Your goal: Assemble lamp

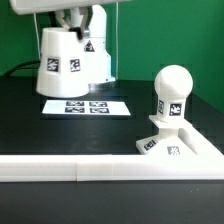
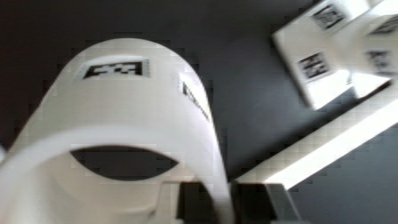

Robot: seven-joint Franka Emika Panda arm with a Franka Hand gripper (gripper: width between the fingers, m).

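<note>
The white tapered shade (image 1: 72, 62) is at the exterior view's left, just behind the marker board; I cannot tell whether it touches the table. My gripper (image 1: 73, 20) is over its top, shut on the shade. In the wrist view the shade (image 2: 134, 110) fills the left, and my gripper (image 2: 215, 198) pinches the shade's wall between dark fingers (image 2: 185, 200). The ball-shaped bulb (image 1: 172, 92) stands upright on the flat square base (image 1: 170, 143) at the exterior view's right. A corner of the base (image 2: 329, 60) with its tags also shows in the wrist view.
The marker board (image 1: 87, 106) lies flat on the black table in front of the shade. A white rail (image 1: 100, 168) runs along the front and turns back beside the base at the right. The white robot pedestal (image 1: 95, 20) rises behind the shade.
</note>
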